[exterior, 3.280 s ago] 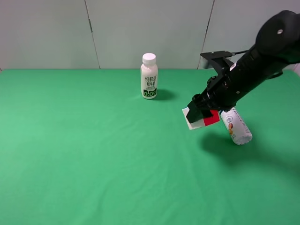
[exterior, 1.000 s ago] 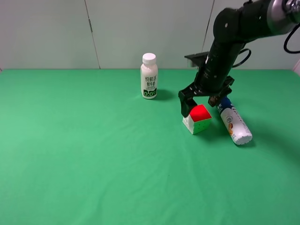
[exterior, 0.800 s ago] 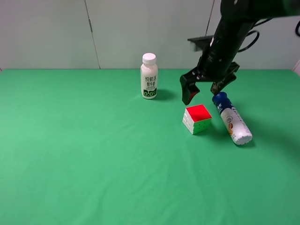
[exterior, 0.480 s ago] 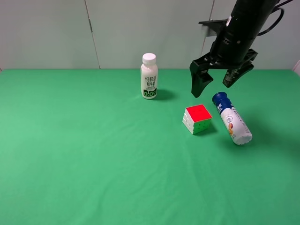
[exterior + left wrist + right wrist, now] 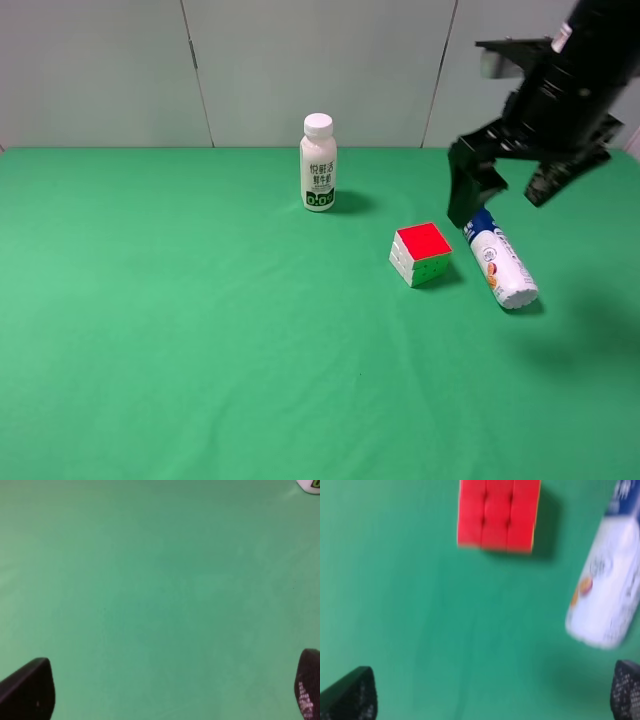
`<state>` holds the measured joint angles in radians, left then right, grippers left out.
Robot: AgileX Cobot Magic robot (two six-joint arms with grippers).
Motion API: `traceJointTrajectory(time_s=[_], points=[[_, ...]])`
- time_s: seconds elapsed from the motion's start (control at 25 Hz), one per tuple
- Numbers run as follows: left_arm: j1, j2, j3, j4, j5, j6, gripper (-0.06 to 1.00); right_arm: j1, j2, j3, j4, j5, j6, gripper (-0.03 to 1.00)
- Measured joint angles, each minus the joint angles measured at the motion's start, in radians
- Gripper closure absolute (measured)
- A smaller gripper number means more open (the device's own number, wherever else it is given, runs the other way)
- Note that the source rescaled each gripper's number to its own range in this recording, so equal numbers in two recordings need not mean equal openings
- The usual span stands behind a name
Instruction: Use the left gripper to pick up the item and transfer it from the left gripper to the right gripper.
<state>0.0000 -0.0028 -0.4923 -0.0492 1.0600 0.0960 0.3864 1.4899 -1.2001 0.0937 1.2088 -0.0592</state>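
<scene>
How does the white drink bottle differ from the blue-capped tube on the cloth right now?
The drink bottle stands upright at the back of the green cloth, well clear of the cube; the tube lies on its side just beside the cube, without visibly touching it. The drink bottle has a white cap, the tube a blue one, partly hidden behind the open right gripper above it. Both have white bodies with printed labels, and neither is held.

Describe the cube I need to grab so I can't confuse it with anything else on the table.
On the green table, look right of the upright white drink bottle standing near the back. The cube sits on the cloth just left of a white tube lying on its side. It is the only boxy thing there, with a bright red top face.
</scene>
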Motion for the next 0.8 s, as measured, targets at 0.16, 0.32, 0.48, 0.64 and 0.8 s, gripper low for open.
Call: traceJointTrajectory(time_s=[0.16, 0.32, 0.48, 0.64, 0.8], points=[[0.0, 0.0, 0.0, 0.0, 0.0, 0.0, 0.05, 0.0, -0.097, 0.097, 0.0, 0.001, 0.006, -0.03], [0.0, 0.0, 0.0, 0.0, 0.0, 0.0, 0.05, 0.0, -0.251, 0.234, -0.001, -0.043, 0.02, -0.03], [0.0, 0.0, 0.0, 0.0, 0.0, 0.0, 0.05, 0.0, -0.48, 0.373, -0.001, -0.141, 0.027, -0.03], [0.0, 0.0, 0.0, 0.0, 0.0, 0.0, 0.05, 0.0, -0.692, 0.477, -0.004, -0.199, 0.027, -0.03], [0.0, 0.0, 0.0, 0.0, 0.0, 0.0, 0.05, 0.0, -0.91, 0.574, -0.015, -0.24, 0.027, -0.03]])
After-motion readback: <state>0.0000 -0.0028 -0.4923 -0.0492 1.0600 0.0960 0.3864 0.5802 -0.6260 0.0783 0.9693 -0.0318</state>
